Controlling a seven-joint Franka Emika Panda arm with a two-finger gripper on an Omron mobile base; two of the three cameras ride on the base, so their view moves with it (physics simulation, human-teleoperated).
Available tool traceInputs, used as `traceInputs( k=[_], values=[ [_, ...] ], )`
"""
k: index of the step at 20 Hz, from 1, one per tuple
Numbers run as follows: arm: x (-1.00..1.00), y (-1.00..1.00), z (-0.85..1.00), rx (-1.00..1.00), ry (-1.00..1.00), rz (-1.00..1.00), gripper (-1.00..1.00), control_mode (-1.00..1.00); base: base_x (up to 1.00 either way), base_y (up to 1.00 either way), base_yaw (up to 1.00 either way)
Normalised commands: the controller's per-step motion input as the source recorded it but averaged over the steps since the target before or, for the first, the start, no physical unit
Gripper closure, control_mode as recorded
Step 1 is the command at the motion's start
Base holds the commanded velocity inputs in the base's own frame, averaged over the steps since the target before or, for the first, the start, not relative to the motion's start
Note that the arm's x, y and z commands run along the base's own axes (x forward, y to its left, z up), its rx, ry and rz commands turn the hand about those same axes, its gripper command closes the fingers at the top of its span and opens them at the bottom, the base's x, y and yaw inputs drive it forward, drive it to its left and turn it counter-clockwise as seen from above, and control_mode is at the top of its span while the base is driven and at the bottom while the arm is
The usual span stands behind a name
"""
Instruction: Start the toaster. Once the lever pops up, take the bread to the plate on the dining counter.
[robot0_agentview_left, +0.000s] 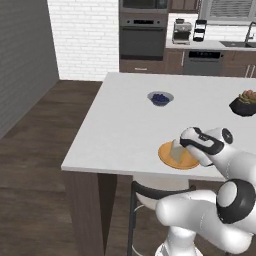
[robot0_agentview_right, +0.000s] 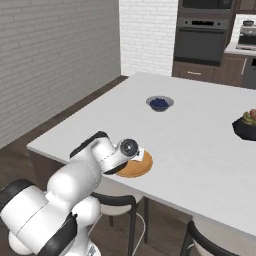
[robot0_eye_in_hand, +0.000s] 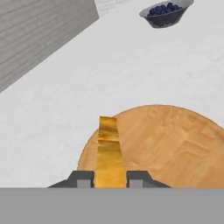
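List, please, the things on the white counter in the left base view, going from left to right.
Bowl of blue berries → orange plate with the bread held over it → dark bowl at the right edge.

Plate (robot0_agentview_left: 172, 159) half hidden behind wrist; bread's (robot0_eye_in_hand: 108, 153) right side hidden behind fingertips; dark bowl (robot0_agentview_right: 246, 127) clipped at edge.

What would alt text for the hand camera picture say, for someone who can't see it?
A golden-brown slice of bread stands on edge, pinched between the gripper, over a round orange-tan plate on a white dining counter. A small bowl of blue berries sits farther off, near a grey brick wall.
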Motion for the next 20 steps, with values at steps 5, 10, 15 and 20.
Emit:
traceInputs(
  k=[5, 10, 15, 20],
  values=[
    [0.21, -0.01, -0.18, 0.00, 0.00, 0.09, 1.00, -1.00, 0.00, 0.00, 0.00],
    [0.00, 0.00, -0.38, 0.00, 0.00, 0.07, -1.00, -1.00, 0.00, 0.00, 0.00],
    [-0.12, 0.09, -0.30, 0.00, 0.00, 0.04, -1.00, -1.00, 0.00, 0.00, 0.00],
    [0.06, 0.00, -0.25, -0.01, 0.00, 0.01, -1.00, -1.00, 0.00, 0.00, 0.00]
  ],
)
